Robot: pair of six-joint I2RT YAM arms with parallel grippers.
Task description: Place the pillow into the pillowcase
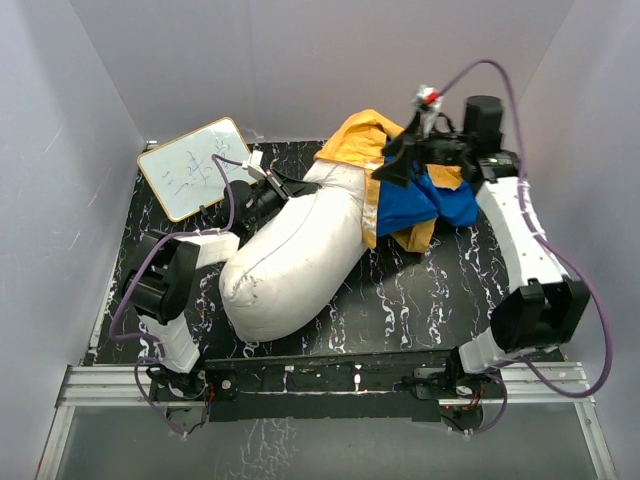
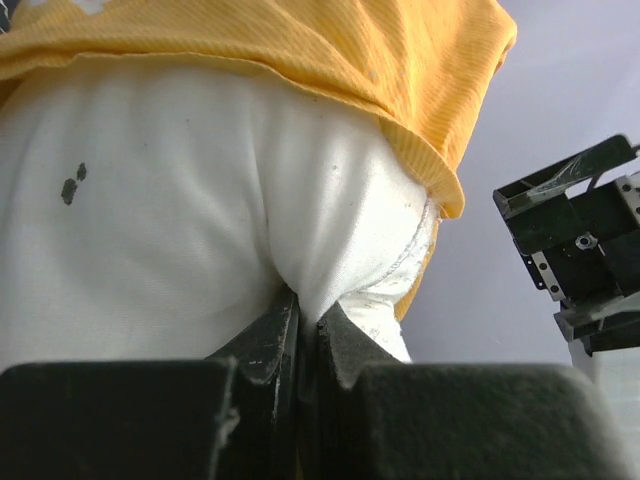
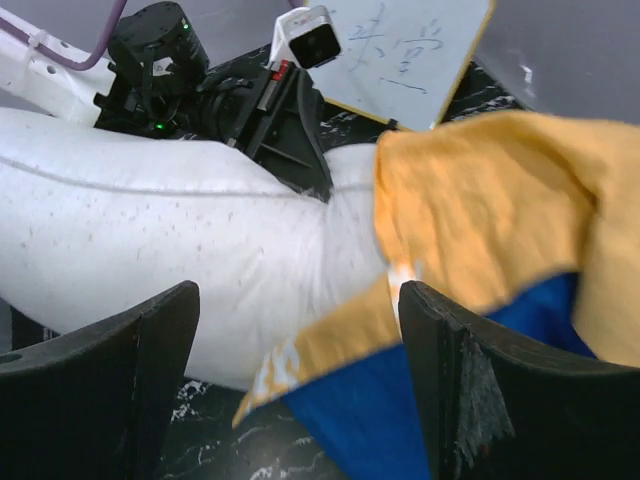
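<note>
**Pillow end under the orange hem; one gripper pinching, one spread**

From overhead, nearest my arm bases, I see the black bench (image 1: 400, 300) with white marble veining, bare along its near strip and near right corner. The large, plump, plain white fabric pillow (image 1: 295, 255) lies diagonally from near left toward far centre. Its near end is rounded and lies free on the bench.

The left wrist view shows the grip. The left gripper (image 2: 308, 315) is pressed together on a puckered fold of the pillow (image 2: 150, 230), beside a stitched seam and under the ribbed orange hem of the pillowcase (image 2: 300, 50). Two small dark spots mark the white cloth. Overhead, that left gripper (image 1: 285, 190) sits against the pillow's left flank.

The right wrist view shows the right gripper (image 3: 298, 295) spread wide with nothing pinched. Beyond its fingers lie the plain white pillow (image 3: 150, 240) and the pillowcase (image 3: 480, 210). Overhead, the right gripper (image 1: 395, 165) hovers over the floppy orange-yellow and bright blue cloth pillowcase (image 1: 420, 200), which is bunched at far right and draped over the pillow's far end.

Farthest left, a flat wood-framed whiteboard (image 1: 195, 168) with scribbles lies near the corner. Pale walls close three sides.
</note>
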